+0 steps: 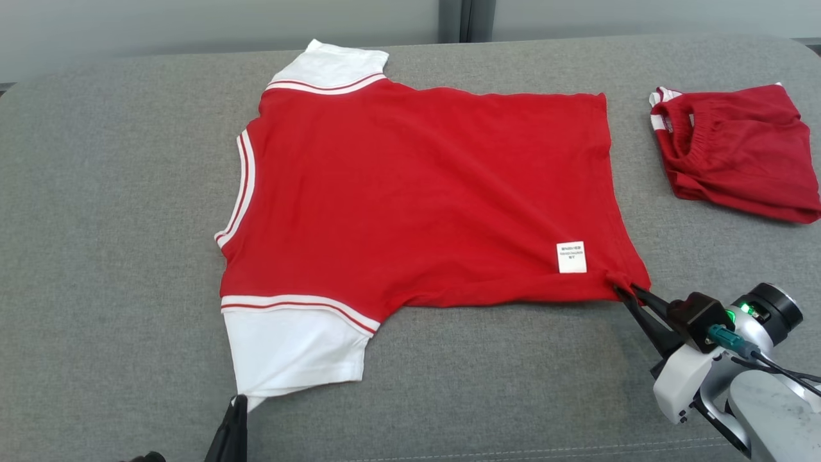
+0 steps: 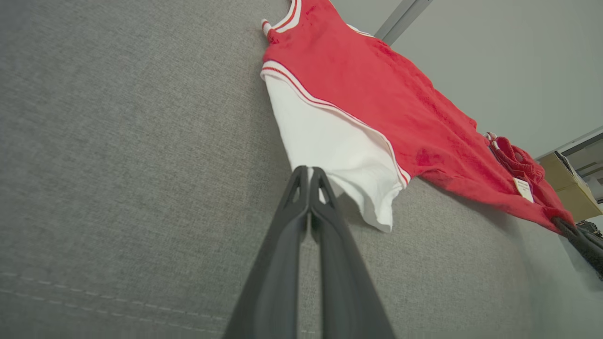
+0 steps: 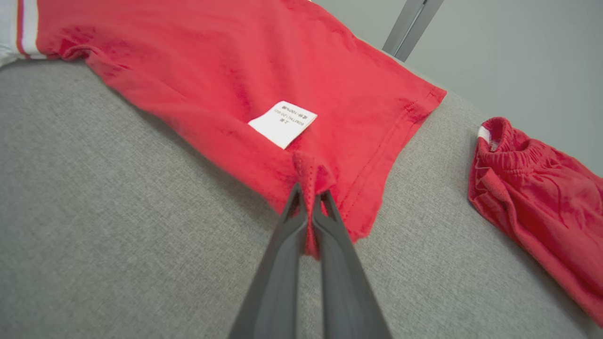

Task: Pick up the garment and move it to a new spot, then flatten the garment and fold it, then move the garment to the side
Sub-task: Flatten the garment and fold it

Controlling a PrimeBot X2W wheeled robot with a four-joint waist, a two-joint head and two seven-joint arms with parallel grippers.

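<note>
Garment point(image 1: 417, 192) lies flat on the grey cushion point(image 1: 96, 256); left gripper point(image 1: 238, 400) pinches the near white sleeve point(image 1: 288, 346), right gripper point(image 1: 623, 290) clamps the near hem corner point(image 1: 632, 274). Best to lift both level and fold evenly toward the far edge.

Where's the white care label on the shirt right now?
In the head view the care label lies on the red shirt near its lower-right corner, just up and left of where the right pincer pinches the hem.

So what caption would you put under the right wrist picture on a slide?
Right tool pinches a hem corner of the red shirt, near its white label.
</note>
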